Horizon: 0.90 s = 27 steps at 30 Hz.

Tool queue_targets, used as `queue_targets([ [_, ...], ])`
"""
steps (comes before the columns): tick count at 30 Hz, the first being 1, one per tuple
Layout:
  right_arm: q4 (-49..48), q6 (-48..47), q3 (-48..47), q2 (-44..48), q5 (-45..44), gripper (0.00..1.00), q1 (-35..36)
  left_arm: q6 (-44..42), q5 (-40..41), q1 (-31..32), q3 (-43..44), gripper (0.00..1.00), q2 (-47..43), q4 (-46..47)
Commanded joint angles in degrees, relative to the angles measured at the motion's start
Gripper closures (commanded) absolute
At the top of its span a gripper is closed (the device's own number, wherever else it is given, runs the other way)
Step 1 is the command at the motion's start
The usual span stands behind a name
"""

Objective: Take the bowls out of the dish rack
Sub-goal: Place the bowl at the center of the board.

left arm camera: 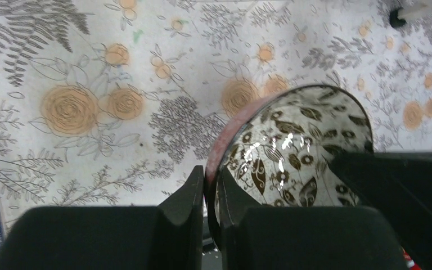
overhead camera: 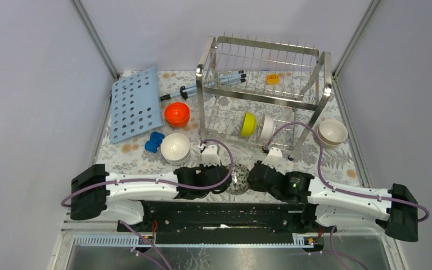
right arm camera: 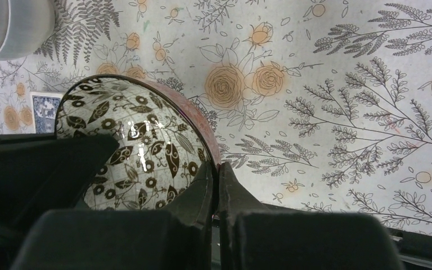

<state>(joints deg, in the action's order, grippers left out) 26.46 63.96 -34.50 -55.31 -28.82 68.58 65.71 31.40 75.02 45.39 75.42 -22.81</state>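
A bowl with a dark leaf pattern inside and a reddish outside (overhead camera: 238,179) is held between both arms near the table's front edge, above the floral mat. My left gripper (overhead camera: 226,181) is shut on its left rim, which shows in the left wrist view (left arm camera: 205,177) with one finger inside the bowl (left arm camera: 298,152). My right gripper (overhead camera: 251,179) is shut on the opposite rim (right arm camera: 216,174) of the same bowl (right arm camera: 129,152). The steel dish rack (overhead camera: 267,45) stands at the back. A yellow bowl (overhead camera: 248,124) and a white bowl (overhead camera: 266,128) stand on edge in its lower tier.
An orange bowl (overhead camera: 177,114) and stacked white bowls (overhead camera: 175,148) sit left of the rack, and stacked beige bowls (overhead camera: 332,133) sit right of it. A light-blue perforated board (overhead camera: 136,104) lies at the back left. A blue toy (overhead camera: 154,142) lies near the white bowls.
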Motion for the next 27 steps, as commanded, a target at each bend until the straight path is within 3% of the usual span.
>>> queue_targets([
  [1,-4.0,1.2,-0.9,0.5,0.3,1.0,0.4,-1.8,-1.5,-0.3,0.3,1.0,0.2,2.4],
  [4,-4.6,0.1,-0.6,1.0,1.4,1.0,0.3,-2.2,-1.6,-0.3,-0.4,1.0,-0.8,2.4],
  [5,-5.0,-0.9,-0.6,1.1,2.0,0.96,0.3,-2.2,-1.5,-0.3,-0.8,1.0,-1.2,2.3],
  [9,-5.5,-4.0,-1.4,1.5,4.2,0.48,0.3,-2.2,-1.2,-0.3,-2.2,1.0,-3.6,2.3],
  [15,-0.2,-6.4,-3.5,4.5,2.6,0.08,0.3,-4.0,0.2,-0.6,-2.9,1.0,-7.5,1.2],
  [21,9.1,-6.9,-4.5,12.3,-3.5,0.03,0.3,-5.3,2.6,-2.4,-3.4,1.0,-12.7,-3.9],
  [27,7.8,-9.6,2.0,27.3,-2.6,0.04,0.3,-4.8,-1.0,-8.2,-7.6,1.0,-19.3,-5.9],
])
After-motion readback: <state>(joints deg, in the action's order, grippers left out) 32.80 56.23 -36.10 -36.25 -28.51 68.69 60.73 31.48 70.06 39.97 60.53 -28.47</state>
